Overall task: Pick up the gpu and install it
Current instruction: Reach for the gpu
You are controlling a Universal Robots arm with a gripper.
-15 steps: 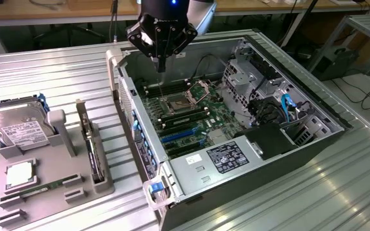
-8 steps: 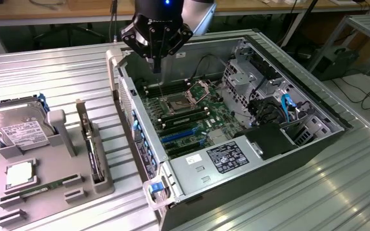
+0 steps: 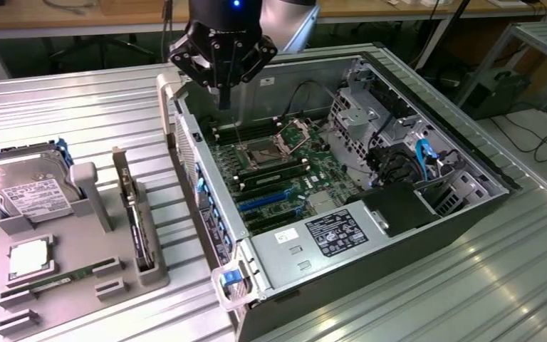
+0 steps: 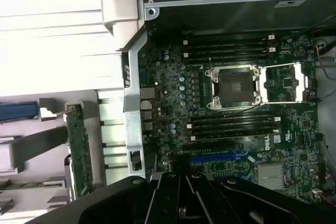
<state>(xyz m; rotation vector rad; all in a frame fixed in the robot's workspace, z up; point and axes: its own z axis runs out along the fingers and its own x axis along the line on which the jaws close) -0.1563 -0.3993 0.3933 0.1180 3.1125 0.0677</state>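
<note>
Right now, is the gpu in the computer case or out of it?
Out. The gpu stands on edge in the grey holder beside the case; the blue slots on the motherboard sit bare.

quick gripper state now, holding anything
gripper: closed, holding nothing, above the open pc case; gpu sits in the grey holder

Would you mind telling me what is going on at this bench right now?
A robot arm's hand hangs shut and empty above the open computer case, over its motherboard. The gpu has not been picked up. It stands on edge in the grey holder beside the case, on the exterior view's left, apart from the hand. The blue expansion slots hold no card.
</note>
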